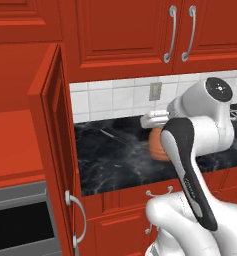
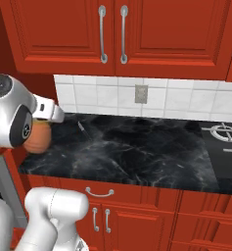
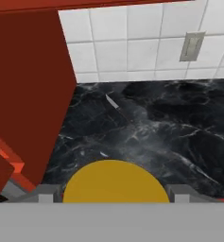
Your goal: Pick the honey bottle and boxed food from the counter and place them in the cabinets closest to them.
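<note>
The honey bottle (image 3: 112, 182), rounded and orange-yellow, fills the space between my two grey fingertips (image 3: 44, 194) at the bottom of the hand view. My gripper (image 3: 112, 194) is shut on it. From the base views the orange bottle (image 1: 156, 146) (image 2: 36, 139) hangs under the white hand, at or just above the black marble counter (image 1: 110, 165) (image 2: 137, 152), near its left end. An open red cabinet door (image 1: 52, 150) stands left of the bottle, with a plain red shelf (image 1: 12, 145) behind it. The boxed food is out of view.
Closed red upper cabinets (image 2: 112, 34) with curved silver handles hang over the counter. A wall outlet (image 2: 141, 93) sits on the white tile backsplash. Stove burners (image 2: 225, 139) lie at the counter's right end. A grey appliance (image 1: 20, 220) sits low on the left.
</note>
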Controlling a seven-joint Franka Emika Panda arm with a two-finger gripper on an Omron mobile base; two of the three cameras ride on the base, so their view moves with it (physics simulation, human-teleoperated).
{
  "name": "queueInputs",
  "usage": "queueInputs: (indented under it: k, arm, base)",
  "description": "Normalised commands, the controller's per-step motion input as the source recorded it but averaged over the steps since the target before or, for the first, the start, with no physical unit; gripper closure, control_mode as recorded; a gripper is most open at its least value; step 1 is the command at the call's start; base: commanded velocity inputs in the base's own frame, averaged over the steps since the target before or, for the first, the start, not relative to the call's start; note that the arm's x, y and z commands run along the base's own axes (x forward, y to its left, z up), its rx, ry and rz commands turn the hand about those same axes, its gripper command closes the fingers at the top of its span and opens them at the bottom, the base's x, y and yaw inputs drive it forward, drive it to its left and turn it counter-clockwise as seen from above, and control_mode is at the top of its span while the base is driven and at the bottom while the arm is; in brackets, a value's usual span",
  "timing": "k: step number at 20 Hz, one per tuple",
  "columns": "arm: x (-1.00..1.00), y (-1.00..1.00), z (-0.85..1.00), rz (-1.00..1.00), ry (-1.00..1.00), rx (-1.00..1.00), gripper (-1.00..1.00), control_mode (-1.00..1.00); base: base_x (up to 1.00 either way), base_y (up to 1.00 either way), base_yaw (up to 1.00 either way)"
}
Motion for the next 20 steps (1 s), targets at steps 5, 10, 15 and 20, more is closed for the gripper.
queueInputs:
  k: [5,10,15,20]
  arm:
    - [-1.00,-0.11,0.40,0.00,-0.09,0.00,1.00,-1.00]
    - [-1.00,-0.11,0.41,0.00,-0.08,0.00,1.00,-1.00]
    - [-0.97,-0.06,0.49,0.00,-0.05,0.00,1.00,-1.00]
    - [-0.94,0.00,0.52,0.00,-0.03,0.00,1.00,-1.00]
  base:
    - [0.00,0.00,0.00]
    - [0.00,0.00,0.00]
    - [0.00,0.00,0.00]
    - [0.00,0.00,0.00]
